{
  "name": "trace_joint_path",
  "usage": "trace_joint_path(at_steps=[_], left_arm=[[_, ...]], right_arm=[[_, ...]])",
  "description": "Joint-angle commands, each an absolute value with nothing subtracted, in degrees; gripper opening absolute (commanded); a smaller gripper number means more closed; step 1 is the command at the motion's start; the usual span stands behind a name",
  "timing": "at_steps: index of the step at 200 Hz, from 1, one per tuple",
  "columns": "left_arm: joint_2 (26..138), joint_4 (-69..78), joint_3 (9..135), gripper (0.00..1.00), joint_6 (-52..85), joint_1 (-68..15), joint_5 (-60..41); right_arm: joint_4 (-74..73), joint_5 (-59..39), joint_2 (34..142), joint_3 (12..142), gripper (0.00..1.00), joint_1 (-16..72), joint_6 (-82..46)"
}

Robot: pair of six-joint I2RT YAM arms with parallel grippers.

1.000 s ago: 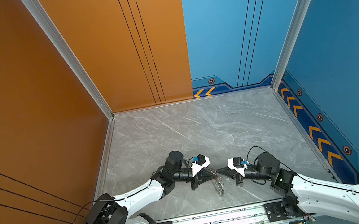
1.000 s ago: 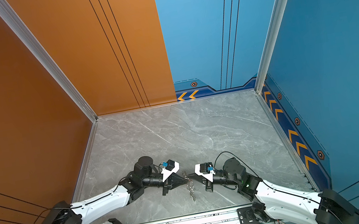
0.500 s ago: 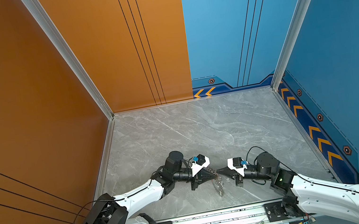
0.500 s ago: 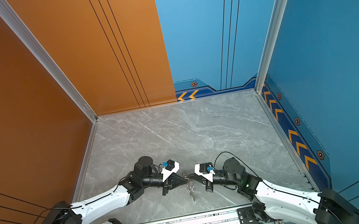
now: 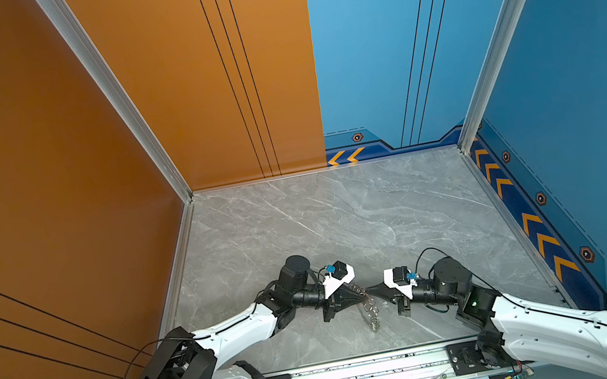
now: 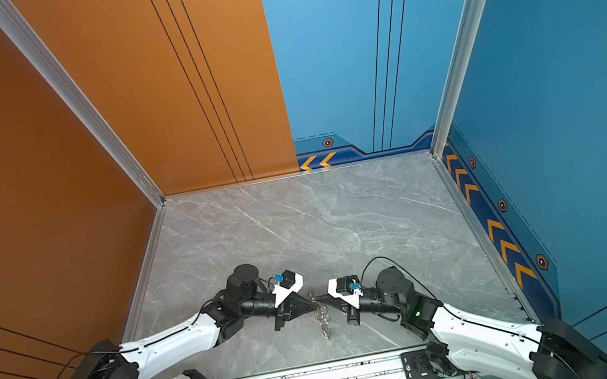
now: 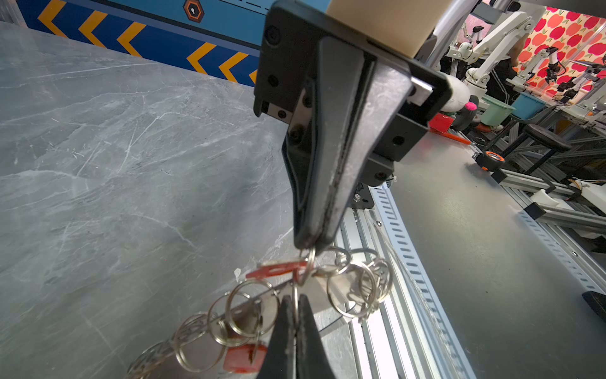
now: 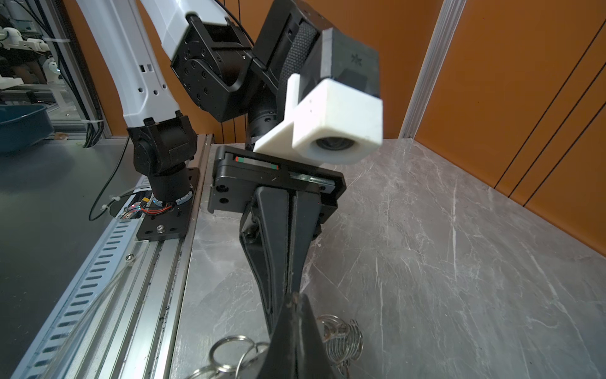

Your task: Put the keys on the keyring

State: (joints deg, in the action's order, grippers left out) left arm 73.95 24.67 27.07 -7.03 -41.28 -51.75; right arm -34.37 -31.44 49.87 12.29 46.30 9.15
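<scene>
Near the tabletop's (image 5: 340,213) front edge, the keyring (image 7: 352,292) is gripped. Its rings are pinched by left gripper (image 7: 294,300) and right gripper (image 7: 308,243).

My left pincer (image 5: 362,295) and right pincer (image 5: 371,292) meet tip to tip above the table (image 5: 340,213), near its front middle. The keyring (image 5: 372,313) hangs between them, trailing toward the front rail (image 5: 368,375). The keys (image 7: 278,269) lie among its rings.
</scene>
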Motion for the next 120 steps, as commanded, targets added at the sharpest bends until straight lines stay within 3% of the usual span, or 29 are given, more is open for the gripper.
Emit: trace_joint_path(at_steps=[1,120], left_arm=[[74.3,24.3,28.3,0.00,-6.9,-41.4,-53.6],[72.6,24.3,27.6,0.00,-7.5,-41.3,-52.5]], right_arm=[[-28.8,-31.2,50.2,13.5,0.00,46.9,10.8],[-22.7,-29.3,49.8,14.8,0.00,47.7,10.7]])
